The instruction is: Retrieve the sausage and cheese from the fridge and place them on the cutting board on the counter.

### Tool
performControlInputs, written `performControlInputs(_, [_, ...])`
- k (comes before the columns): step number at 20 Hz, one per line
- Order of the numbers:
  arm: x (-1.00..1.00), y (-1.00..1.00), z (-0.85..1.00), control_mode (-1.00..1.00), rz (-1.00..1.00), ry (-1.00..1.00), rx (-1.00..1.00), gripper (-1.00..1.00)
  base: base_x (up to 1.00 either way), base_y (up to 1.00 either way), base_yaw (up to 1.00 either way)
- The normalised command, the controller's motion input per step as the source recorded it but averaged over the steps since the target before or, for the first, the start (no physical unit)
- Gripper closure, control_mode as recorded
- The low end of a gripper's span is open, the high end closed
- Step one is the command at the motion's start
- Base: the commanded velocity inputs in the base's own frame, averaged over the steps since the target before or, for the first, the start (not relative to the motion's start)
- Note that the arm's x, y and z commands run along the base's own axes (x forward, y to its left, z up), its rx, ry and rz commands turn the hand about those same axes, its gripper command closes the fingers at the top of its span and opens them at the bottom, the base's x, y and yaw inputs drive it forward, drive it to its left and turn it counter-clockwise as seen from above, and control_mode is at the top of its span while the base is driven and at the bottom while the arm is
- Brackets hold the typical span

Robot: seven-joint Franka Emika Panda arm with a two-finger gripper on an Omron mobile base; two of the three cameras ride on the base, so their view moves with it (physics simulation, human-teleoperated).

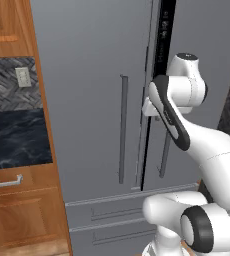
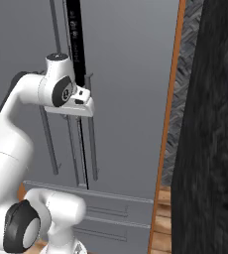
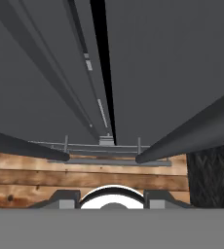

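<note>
While fridge handles run vertically, pincer spread, door ajar, black gap upright.

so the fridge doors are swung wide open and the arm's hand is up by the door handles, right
Not quite: the fridge doors are nearly shut, with a narrow dark gap between them, as the left base view shows. The hand is indeed up by the door handles.
</note>
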Motion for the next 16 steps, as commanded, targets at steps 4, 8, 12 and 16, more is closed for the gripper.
performControlInputs(4, [0.0,0.0,0.0,1.0,0.0,0.0,0.0,-1.0,-0.11,0.0,0.0])
performControlInputs(8, [0.0,0.0,0.0,1.0,0.0,0.0,0.0,-1.0,-0.39,-0.01,0.0])
performControlInputs(12, [0.0,0.0,0.0,1.0,0.0,0.0,0.0,-1.0,-0.54,-0.01,0.0])
performControlInputs(16, [0.0,0.0,0.0,1.0,0.0,0.0,0.0,-1.0,-0.47,-0.04,0.0])
